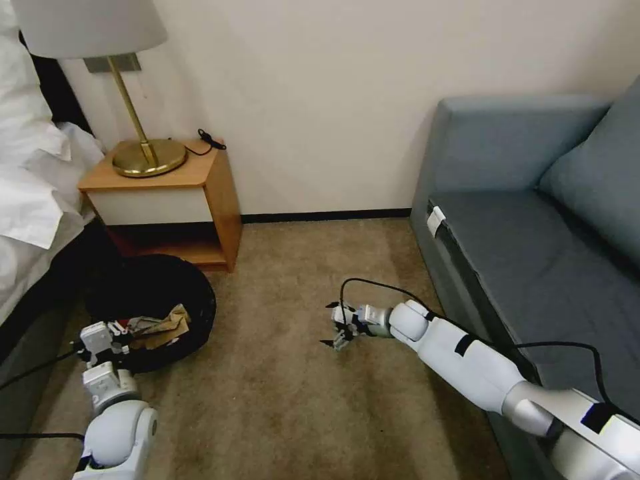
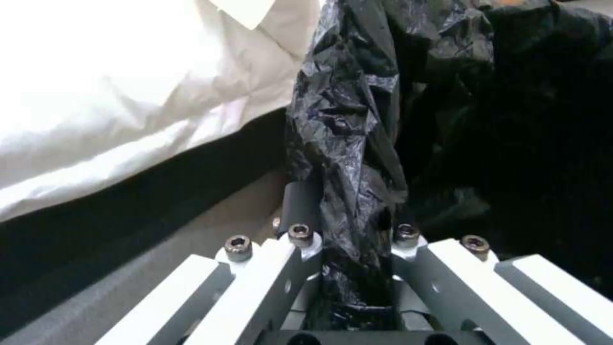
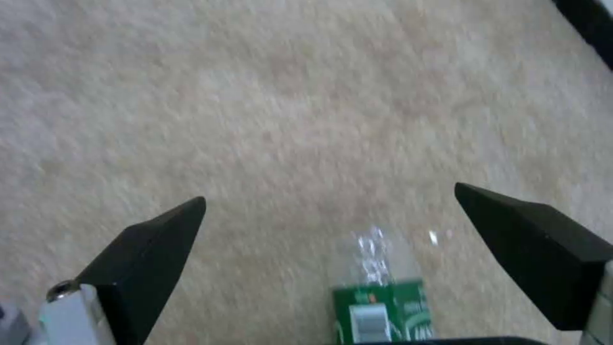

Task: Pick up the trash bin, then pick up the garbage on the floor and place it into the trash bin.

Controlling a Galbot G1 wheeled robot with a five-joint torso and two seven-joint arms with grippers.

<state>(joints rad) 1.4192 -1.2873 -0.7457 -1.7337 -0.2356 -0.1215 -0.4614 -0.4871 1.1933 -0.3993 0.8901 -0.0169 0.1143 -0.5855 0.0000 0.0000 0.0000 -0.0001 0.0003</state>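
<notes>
Head view evenly lit, soft room light; wall (image 1: 320, 100) bright, no hard shadows; dim under the nightstand (image 1: 167, 193) and beside the bed (image 1: 30, 200); straight edges bow slightly toward the corners. Left wrist view: sheet (image 2: 115, 96) blown out to white glare; bin liner (image 2: 357, 143) near black, faint sheen on creases. Right wrist view: carpet (image 3: 287, 96) smeared with blur; bottle (image 3: 383, 297) soft, small glints.

The round trash bin (image 1: 157, 307) has a crinkly black bag inside. It is held up above the beige carpet floor (image 1: 280, 400). Tan crumpled paper (image 1: 163, 327) and other scraps lie in it. A small clear bottle (image 3: 382, 292) with a green label seems to lie flat on the carpet.
</notes>
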